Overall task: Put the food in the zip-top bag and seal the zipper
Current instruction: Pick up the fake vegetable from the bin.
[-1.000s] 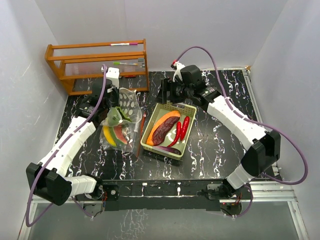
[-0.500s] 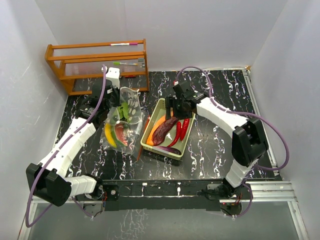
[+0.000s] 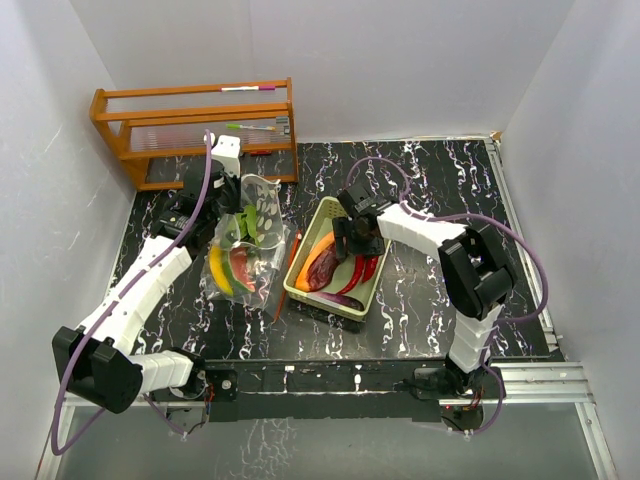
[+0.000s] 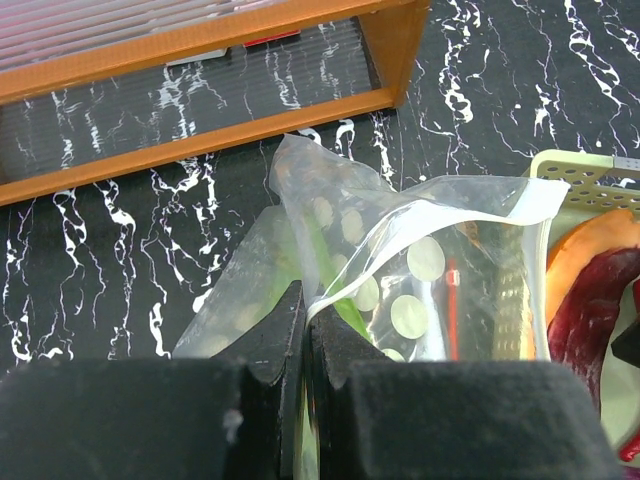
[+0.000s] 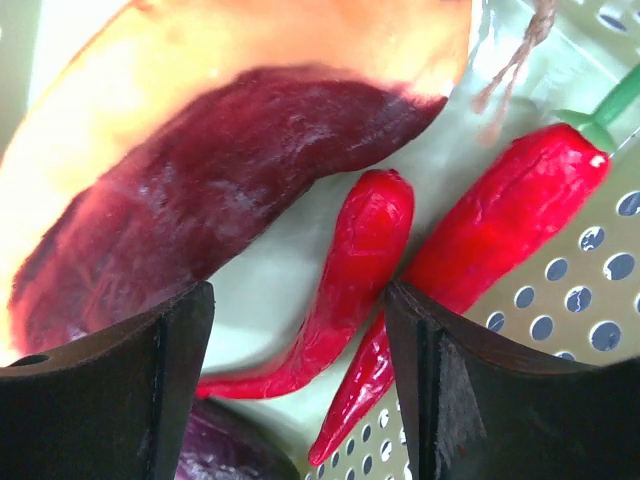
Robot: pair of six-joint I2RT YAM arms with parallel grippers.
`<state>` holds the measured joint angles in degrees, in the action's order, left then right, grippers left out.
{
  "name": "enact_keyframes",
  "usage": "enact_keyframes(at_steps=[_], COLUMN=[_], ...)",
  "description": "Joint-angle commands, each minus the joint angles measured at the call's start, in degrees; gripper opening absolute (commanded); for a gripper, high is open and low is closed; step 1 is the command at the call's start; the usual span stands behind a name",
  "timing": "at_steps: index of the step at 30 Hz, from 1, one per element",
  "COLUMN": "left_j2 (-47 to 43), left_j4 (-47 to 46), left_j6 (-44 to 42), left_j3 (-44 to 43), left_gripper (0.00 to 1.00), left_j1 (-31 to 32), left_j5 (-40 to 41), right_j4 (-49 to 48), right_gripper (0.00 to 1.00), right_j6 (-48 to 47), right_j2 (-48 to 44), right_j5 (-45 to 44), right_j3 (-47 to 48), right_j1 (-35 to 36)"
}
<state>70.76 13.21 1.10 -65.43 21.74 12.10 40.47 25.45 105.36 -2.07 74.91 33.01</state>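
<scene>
From above we see a black, white-veined marbled surface boxed in by white walls, with an orange wooden rack at 11 o'clock. The left pincer sits at the top rim of a clear plastic zip-top bag with pale dots. The bag lies at 9 o'clock of a pale green slatted plastic basket. Inside the bag are a yellow toy banana, a red-green watermelon slice and green pods. The right pincer is down in the basket, over two red toy chillies, a dark maroon wedge and an orange wedge.

At the left wrist, we see the left pincer's fingers pressed together on the bag's film, the bag mouth gaping toward 2 o'clock.

At the right wrist, the right pincer's fingers stand apart with one chilli between them. The second chilli lies at 2 o'clock and touches the first, and the maroon wedge lies at 10 o'clock. We cannot tell whether the fingers touch anything.
</scene>
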Motion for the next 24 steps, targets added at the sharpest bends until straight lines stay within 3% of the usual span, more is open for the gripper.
enact_keyframes(at_steps=[1, 4, 9, 11, 18, 24], left_j2=[-3.1, -3.1, -3.0, -3.0, -2.7, -2.2], left_j4=[-2.7, -2.7, -2.8, -2.9, -2.9, -3.1], left_j6=[0.2, 0.0, 0.0, -0.1, 0.1, 0.8], left_j3=[1.1, 1.1, 1.1, 1.1, 0.8, 0.5], left_gripper=[0.0, 0.0, 0.0, 0.0, 0.0, 0.0], left_j1=[-0.3, -0.3, -0.3, -0.3, -0.3, -0.3], left_j5=[-1.2, -1.1, -1.2, -1.2, -1.6, -2.6], right_j4=[-4.6, -5.7, -5.4, -4.4, 0.2, -9.7], right_gripper=[0.7, 0.62, 0.29, 0.21, 0.12, 0.12], right_j6=[0.3, 0.5, 0.9, 1.0, -0.8, -6.4], right_j2=[0.7, 2.1, 2.3, 0.7, -8.4, -16.5], right_j5=[-1.9, -2.4, -4.5, -5.9, -6.1, 12.5], right_j3=[-1.3, -1.4, -1.2, -0.4, 8.3, 10.8], right_j1=[0.1, 0.0, 0.2, 0.5, 1.2, 1.3])
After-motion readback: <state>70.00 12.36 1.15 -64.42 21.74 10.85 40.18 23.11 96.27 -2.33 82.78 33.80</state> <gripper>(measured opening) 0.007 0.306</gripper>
